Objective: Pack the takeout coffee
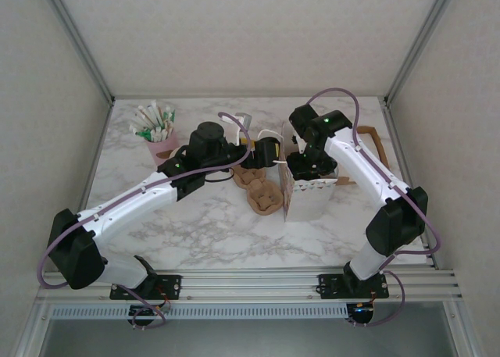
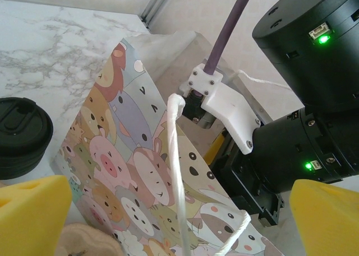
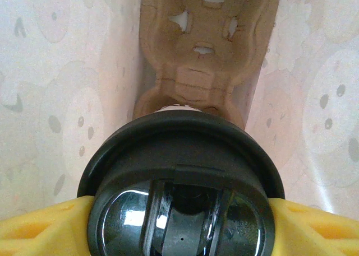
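Clamping takeout coffee inside bag, right gripper; left gripper wide open.

Probably a robotics lab cell: marble-print table, aluminium frame posts, plain white enclosure walls.

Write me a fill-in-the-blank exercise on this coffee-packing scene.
The right gripper grips the takeout coffee by its round ___ lid. The paper bag is printed with cartoon ___. The left gripper stands fully ___.
Missing words: black; animals; open.
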You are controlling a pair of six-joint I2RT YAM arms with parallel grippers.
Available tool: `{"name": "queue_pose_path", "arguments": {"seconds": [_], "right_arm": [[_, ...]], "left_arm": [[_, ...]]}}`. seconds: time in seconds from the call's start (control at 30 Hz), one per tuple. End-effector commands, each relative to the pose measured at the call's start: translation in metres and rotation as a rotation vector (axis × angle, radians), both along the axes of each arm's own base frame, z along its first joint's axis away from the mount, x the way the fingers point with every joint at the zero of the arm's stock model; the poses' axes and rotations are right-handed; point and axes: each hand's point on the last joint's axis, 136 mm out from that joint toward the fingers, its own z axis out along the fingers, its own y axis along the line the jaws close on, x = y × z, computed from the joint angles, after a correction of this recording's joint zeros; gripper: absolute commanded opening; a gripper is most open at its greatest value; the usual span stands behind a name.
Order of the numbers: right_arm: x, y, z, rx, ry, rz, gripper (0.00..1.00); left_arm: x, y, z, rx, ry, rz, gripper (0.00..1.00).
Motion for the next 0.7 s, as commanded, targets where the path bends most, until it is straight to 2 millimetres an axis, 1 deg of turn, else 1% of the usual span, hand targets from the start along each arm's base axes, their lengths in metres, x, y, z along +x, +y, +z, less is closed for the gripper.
{"name": "queue_pose_path", "arguments": {"seconds": [0.0,0.67], "right_arm": [[-0.011,-0.005,-0.0029,-0.007,0.051,-0.015,0.76],[-0.0105,-0.0044,-0.0058,-0.015,0.071,-0.015,0.76]], "left_arm": [[-0.0038,-0.0011,0.0131,-0.035,-0.029,-0.005,1.0],[-0.0038,-0.0011,0.0153,-0.035,-0.035,-0.006,1.0]]}}
